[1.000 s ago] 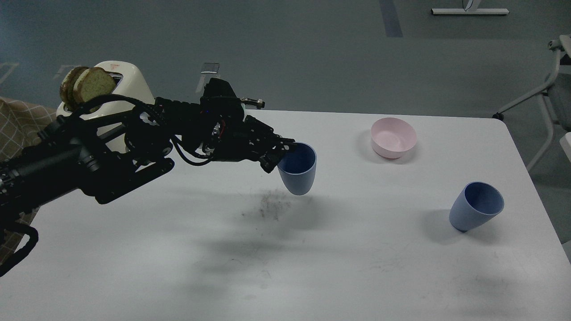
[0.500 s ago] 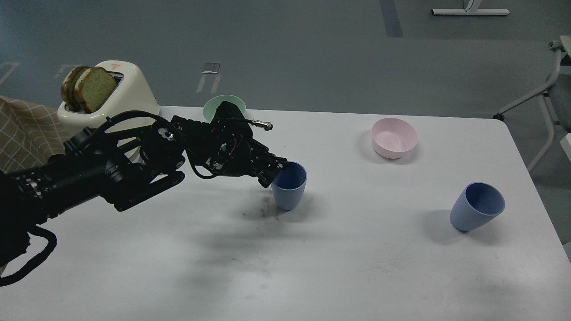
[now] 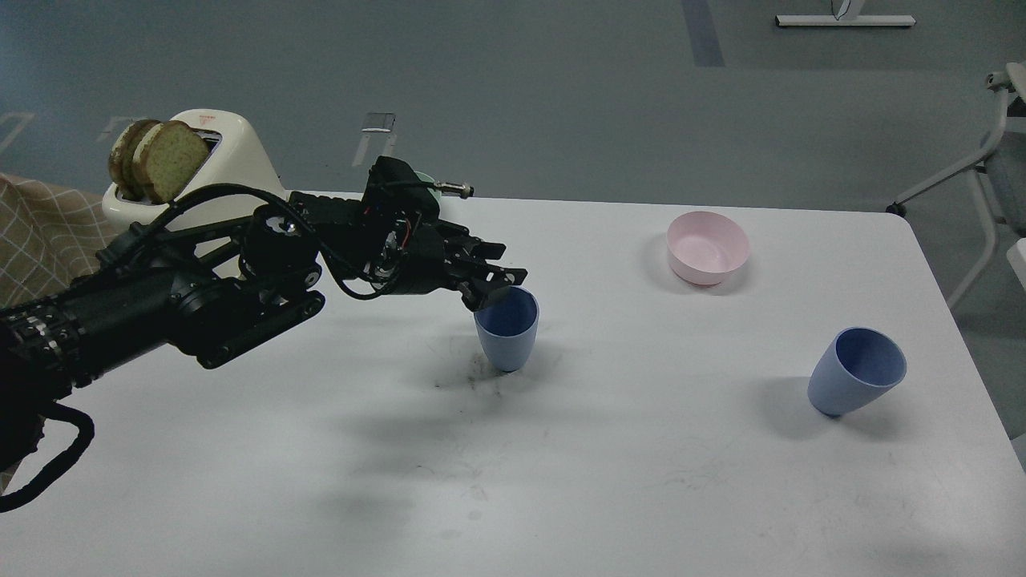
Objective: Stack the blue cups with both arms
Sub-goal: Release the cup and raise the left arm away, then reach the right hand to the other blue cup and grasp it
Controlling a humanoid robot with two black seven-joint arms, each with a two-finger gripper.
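Observation:
One blue cup stands upright on the white table near the middle, beside a dark smudge. My left gripper is just above the cup's rear left rim, with its fingers apart and nothing between them. The second blue cup rests at the right, upright with its mouth facing up. My right arm and its gripper are out of view.
A pale pink bowl sits at the back right. A mint-green bowl shows only as a sliver behind my left arm. A cream toaster with bread slices stands at the back left. A chair stands off the right edge.
My left gripper lowered the blue cup onto the table, then let go of its rim and rose slightly. The cup now stands a little further left. The right cup has not moved.

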